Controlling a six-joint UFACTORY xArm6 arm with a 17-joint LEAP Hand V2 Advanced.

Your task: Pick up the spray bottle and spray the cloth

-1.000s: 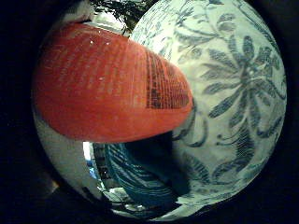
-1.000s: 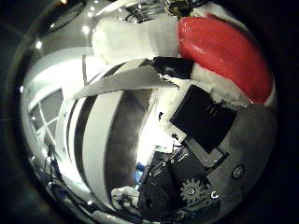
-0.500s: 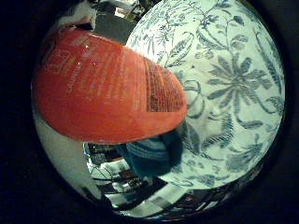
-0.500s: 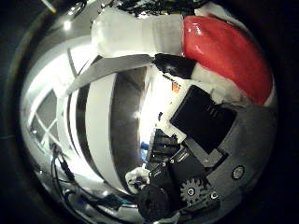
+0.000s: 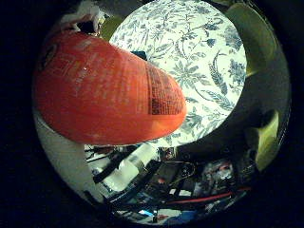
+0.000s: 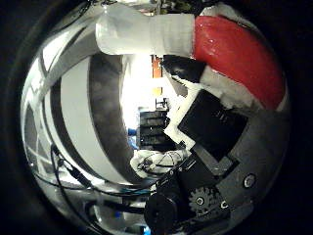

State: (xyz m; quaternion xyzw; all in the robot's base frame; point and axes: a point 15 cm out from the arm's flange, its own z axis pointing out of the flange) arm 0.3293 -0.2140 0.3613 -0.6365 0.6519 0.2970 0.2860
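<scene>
Red-orange spray bottle with printed label, white head and neck, close against palm, raised above blue-and-white floral cloth

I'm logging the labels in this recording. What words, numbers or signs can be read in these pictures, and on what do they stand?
None can be read.
Red spray bottle: its label carries blocks of small print, a round emblem and boxed text, all too blurred to make out.
Floral tablecloth: pattern only, no text.
Hand: no markings legible.
</scene>
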